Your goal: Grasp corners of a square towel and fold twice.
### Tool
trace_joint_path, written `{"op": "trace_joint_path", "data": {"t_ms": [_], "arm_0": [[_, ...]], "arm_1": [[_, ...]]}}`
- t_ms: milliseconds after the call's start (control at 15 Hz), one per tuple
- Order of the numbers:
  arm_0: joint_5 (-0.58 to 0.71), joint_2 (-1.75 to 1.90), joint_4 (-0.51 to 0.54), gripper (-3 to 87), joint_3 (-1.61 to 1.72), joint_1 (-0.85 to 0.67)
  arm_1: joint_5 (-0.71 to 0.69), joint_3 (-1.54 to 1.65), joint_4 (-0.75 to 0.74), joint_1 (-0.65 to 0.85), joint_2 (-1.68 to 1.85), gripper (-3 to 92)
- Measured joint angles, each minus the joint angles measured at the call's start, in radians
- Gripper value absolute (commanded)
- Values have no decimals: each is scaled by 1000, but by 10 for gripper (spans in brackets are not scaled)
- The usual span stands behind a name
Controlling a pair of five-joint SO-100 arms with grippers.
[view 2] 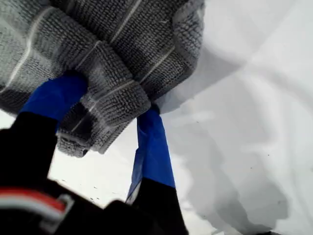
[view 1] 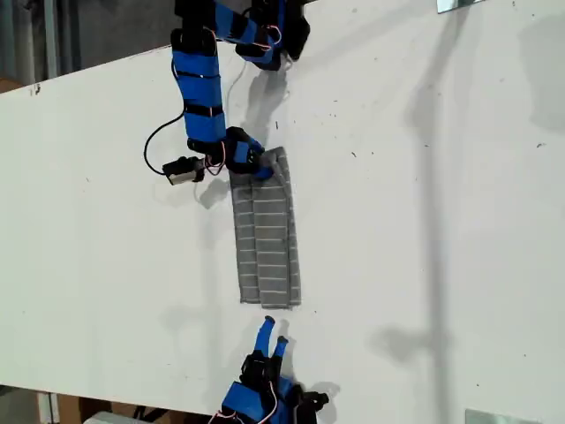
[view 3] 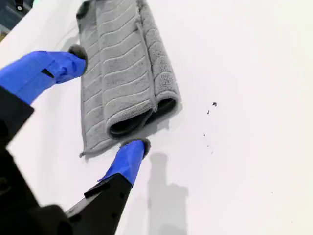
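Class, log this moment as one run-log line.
towel: folded strip | my first gripper: shut on towel end | my second gripper: open, empty

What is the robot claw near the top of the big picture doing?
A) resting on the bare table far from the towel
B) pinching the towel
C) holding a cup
B: in the first wrist view my first gripper has its blue fingers shut on a bunched end of the grey striped towel.

Blue arm (view 1: 201, 84) segments, black joints, blue-taped claw fingers (view 3: 128, 159), black cable (view 1: 159, 137)
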Motion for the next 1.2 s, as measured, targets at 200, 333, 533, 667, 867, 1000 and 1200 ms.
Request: {"op": "trace_joint_path", "data": {"t_ms": [200,333,533,667,867,1000,1200], "arm_0": [[-5,67,8,349,23,2],[8,84,11,375,31,-12],[32,117,15,315,60,-20],[44,135,15,269,71,-29],[69,137,-18,190,112,-40],[69,137,-26,190,120,-40],[71,137,-32,190,130,-40]], "arm_1": [[28,-18,-6,-12,-25,-1],[51,12,0,-8,-9,-1],[121,221,0,60,161,-1],[184,376,34,95,311,-1],[341,460,193,60,598,-1],[442,459,383,14,873,-1],[512,379,535,-35,969,-1]]}}
